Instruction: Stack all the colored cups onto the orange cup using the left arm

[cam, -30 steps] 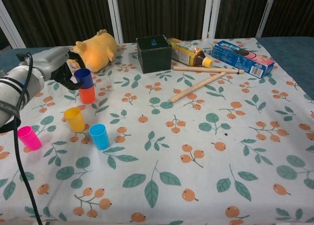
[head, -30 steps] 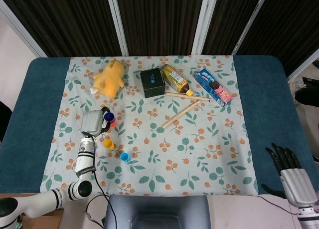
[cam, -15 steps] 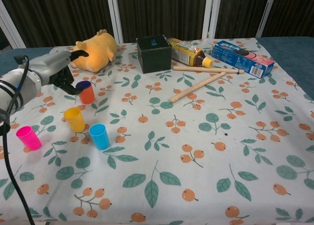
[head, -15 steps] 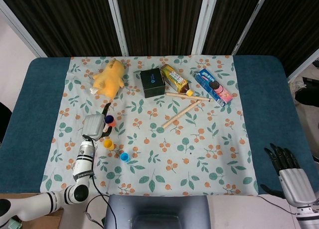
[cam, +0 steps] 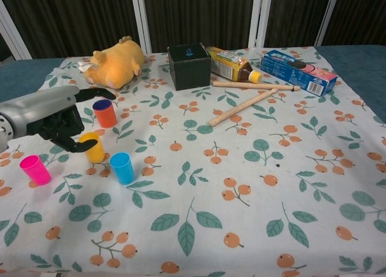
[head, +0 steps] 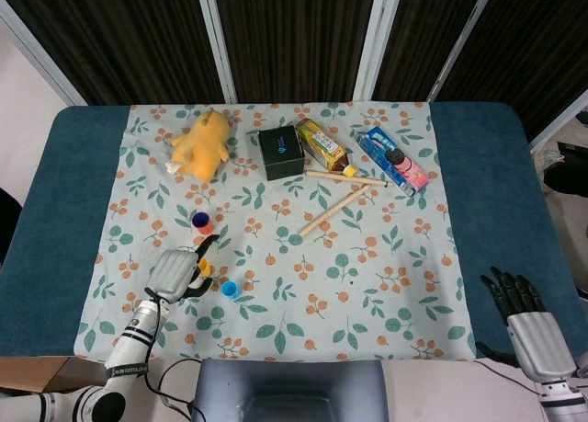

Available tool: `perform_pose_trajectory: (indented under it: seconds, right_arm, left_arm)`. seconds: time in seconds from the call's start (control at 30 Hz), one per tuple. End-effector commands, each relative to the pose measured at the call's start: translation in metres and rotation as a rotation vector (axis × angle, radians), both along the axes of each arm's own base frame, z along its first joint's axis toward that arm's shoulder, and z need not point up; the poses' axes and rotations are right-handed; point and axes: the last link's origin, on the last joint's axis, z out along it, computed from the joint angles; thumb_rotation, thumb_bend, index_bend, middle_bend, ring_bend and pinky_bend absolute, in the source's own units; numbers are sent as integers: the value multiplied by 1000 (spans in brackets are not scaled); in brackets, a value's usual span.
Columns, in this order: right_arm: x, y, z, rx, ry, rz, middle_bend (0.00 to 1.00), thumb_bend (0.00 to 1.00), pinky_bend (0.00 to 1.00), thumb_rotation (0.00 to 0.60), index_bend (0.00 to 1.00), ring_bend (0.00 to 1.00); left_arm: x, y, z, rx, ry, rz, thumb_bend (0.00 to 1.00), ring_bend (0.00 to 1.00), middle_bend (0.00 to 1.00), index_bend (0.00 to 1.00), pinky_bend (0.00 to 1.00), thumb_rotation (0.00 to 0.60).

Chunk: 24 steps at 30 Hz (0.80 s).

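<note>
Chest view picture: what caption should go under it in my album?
Left robot hand reaching around the yellow cup, beside the blue cup nested in the orange cup.

Head view looks steeply down from high; chest view sits lower and nearer, sharing the table [head: 478, 165].

Left robot hand [cam: 54, 117] partly hides the yellow cup [cam: 94, 149].

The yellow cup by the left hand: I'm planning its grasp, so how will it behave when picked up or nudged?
The yellow cup looks small, thin-walled plastic, so probably light and stiff. It stands upright, taller than wide, so a sideways nudge from the left hand could tip it; its round wall may then let it roll.
</note>
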Motion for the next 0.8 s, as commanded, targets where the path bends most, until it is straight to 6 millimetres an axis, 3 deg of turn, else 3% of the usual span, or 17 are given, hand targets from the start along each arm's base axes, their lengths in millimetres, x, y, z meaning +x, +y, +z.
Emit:
perform_pose_trajectory:
  seconds: [0.03,0.5,0.8]
  right_arm:
    - [0,0,1,-3,0,2,0,107,0,600,0,0]
    - [0,0,0,-2,-1,0,0,107,0,600,0,0]
    - [0,-1,0,-2,0,-2,0,107,0,600,0,0]
  left_arm:
    - [-10,-1,-6,-9,20,24,353,1000,1000,176,1000,600]
    - [-33,6,-18,27,66,40,353,1000,1000,356,1000,600]
    - [-39,10,-19,29,63,52,352,1000,1000,388,1000,600]
